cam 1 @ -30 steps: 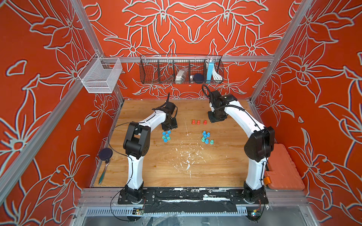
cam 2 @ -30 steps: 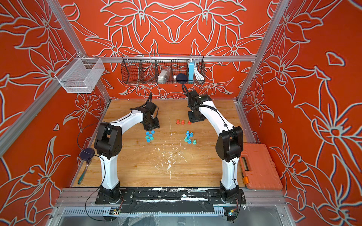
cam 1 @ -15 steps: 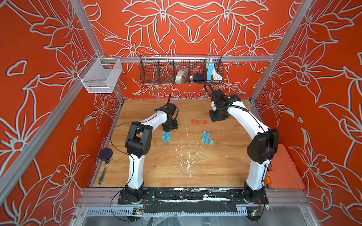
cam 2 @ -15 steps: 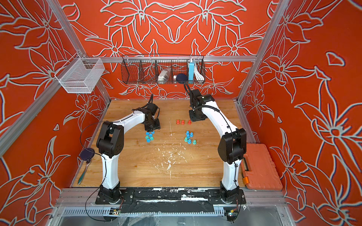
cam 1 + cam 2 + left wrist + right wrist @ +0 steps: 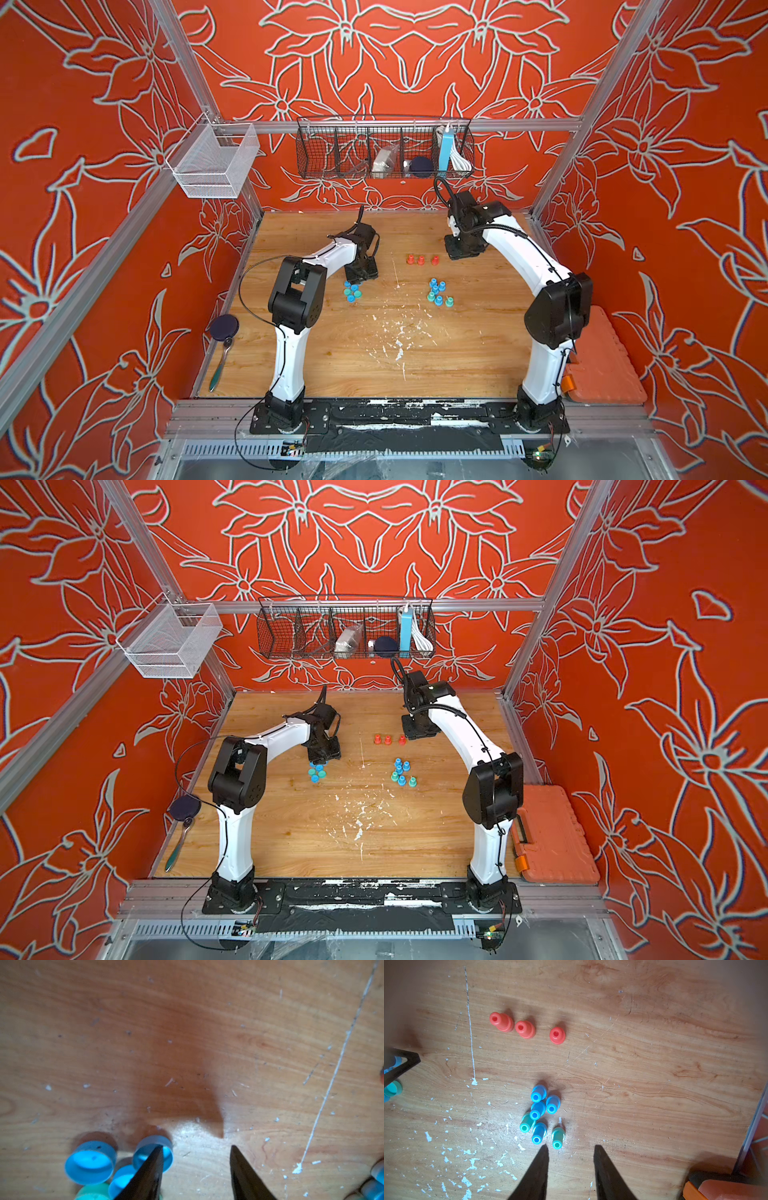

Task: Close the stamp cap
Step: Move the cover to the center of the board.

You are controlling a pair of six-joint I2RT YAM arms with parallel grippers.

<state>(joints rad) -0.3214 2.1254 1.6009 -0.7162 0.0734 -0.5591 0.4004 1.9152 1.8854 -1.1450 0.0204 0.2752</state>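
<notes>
Pick-up step: left claw [image 5: 196, 1146], half open and empty, has a blue cap [image 5: 149, 1142] under one finger; next, centre and pinch it. Right claw [image 5: 571, 1145] half open, empty

Caps [image 5: 352, 290] are lying left on the table [image 5: 374, 365]; a stamp cluster [image 5: 438, 293] is standing right, three stamps [image 5: 420, 259] sitting behind it.
</notes>
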